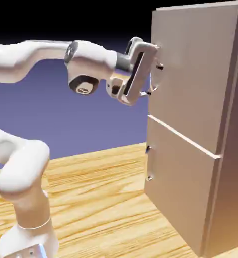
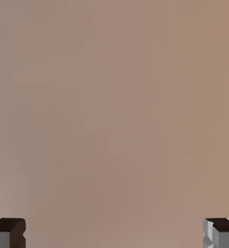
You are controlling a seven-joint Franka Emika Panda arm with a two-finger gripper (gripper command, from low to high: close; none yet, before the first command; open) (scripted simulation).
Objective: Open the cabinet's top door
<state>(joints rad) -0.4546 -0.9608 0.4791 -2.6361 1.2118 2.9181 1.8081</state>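
One top door [image 1: 195,75] before the hand [image 1: 153,79]

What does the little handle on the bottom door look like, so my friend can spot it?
Find the tall cabinet. Below its white seam is the bottom door; the silver handle stands upright by its left edge. Unlike the upper handle, it has no robot claw beside it.

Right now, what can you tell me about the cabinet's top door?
The top door is a flat, grey-brown panel with a metallic sheen, taller than the door below. It stands upright and looks shut. The open pincer is beside its handle edge; whether they touch, I can't tell.
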